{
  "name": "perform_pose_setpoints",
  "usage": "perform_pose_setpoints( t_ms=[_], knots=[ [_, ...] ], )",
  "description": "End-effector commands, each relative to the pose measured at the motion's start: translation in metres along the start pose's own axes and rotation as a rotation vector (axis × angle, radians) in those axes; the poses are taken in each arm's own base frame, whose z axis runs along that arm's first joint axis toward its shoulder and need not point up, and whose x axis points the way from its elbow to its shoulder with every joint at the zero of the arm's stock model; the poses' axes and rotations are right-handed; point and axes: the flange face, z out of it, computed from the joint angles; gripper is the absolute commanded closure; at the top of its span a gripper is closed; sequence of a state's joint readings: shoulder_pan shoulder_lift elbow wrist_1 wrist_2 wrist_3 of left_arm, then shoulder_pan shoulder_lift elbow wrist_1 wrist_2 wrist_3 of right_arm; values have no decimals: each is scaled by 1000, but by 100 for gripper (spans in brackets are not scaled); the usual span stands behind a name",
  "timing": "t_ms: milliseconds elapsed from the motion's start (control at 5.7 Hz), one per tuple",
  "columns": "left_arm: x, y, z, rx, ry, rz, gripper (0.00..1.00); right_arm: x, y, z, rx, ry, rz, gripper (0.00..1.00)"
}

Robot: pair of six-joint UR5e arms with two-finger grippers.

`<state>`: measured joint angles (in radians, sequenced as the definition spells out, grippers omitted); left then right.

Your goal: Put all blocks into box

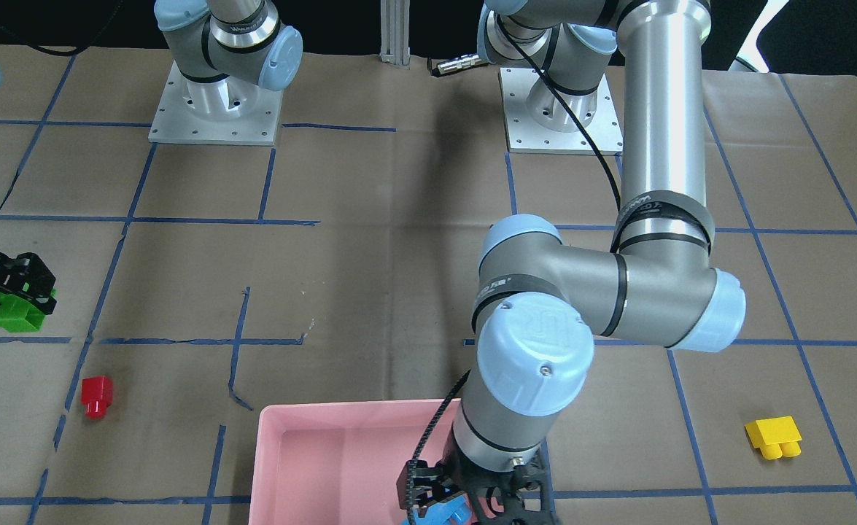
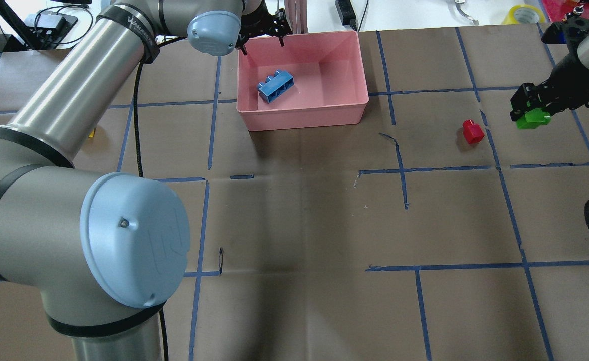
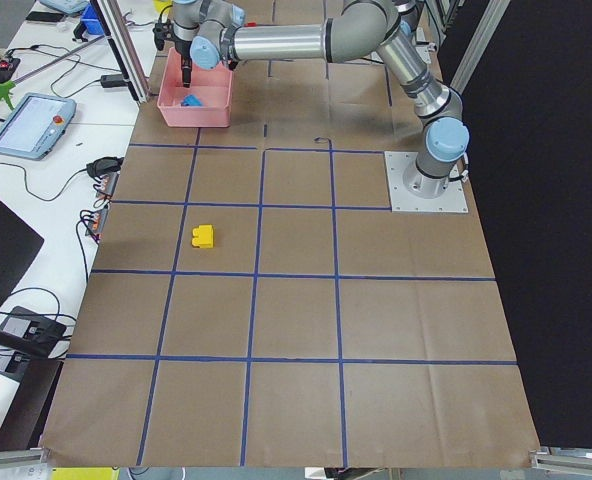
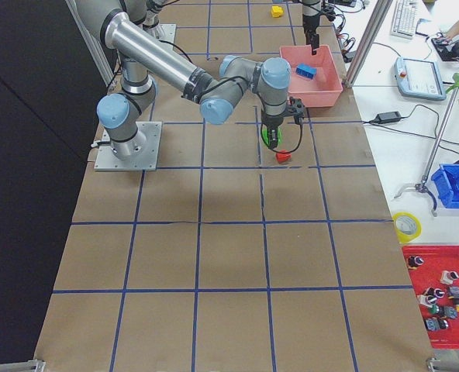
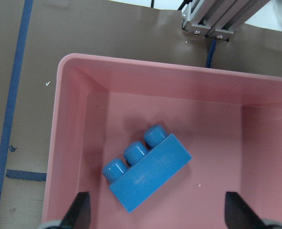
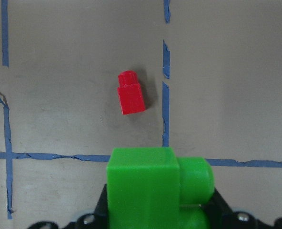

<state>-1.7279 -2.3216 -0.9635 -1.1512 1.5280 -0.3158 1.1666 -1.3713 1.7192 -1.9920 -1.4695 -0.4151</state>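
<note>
The blocks look like light, rigid plastic with smooth faces, so I judge they would slip under a glancing pinch. The safe hold is across two flat opposite sides, clear of the studs.

The right end effector (image 2: 529,108) is clenched on the green block (image 6: 150,191) across its studs and the face opposite, well apart from the box (image 2: 354,108). The left end effector (image 5: 157,212) hangs over the box, released, with its fingers (image 5: 79,212) spread wide. The blue block (image 5: 146,171) lies loose on the box floor between them. The red block (image 2: 472,132) sits on the surface just beside the green one. The yellow block (image 1: 772,436) lies alone on the surface on the robot's left, well away from the box.

The left wrist and overhead views show the blue block's three studs pointing sideways and its tilt across the floor, while the front view crops it at the frame edge. In the overhead view the left arm hides nearly all of the yellow block, which the front and left side views show plainly. The right wrist view shows the green block filling the grip, with the red block lying by a tape line. The green block is clear of the surface
</note>
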Motion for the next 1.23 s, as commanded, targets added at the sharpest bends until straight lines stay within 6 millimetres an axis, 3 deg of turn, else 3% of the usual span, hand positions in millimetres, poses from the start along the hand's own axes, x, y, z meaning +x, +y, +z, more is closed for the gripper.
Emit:
perform_pose_setpoints(
  t_ms=[0, 176, 351, 527, 702, 878, 1053],
  knots=[
    [-77, -22, -72, -4, -26, -27, 0, -68, -37, -22, 59, -13, 25, 94],
    [-131, -33, -96, -16, -48, -3, 0, -107, -59, -27, 79, -15, -39, 94],
    [-204, -45, -109, -41, -76, -27, 0, -162, -67, -26, 81, -32, 4, 93],
    [-287, -48, -118, -81, -97, -16, 0, -203, -81, -27, 94, -52, 54, 93],
    [-362, -44, -116, -114, -107, 69, 0, -268, -114, -3, 86, -153, 76, 93],
    [-404, -40, -117, -134, -110, 181, 0, -316, -144, 27, 80, -171, 101, 93],
    [-425, -38, -116, -161, -95, 458, 0, -359, -164, 57, 76, -190, 113, 93]
  ],
)
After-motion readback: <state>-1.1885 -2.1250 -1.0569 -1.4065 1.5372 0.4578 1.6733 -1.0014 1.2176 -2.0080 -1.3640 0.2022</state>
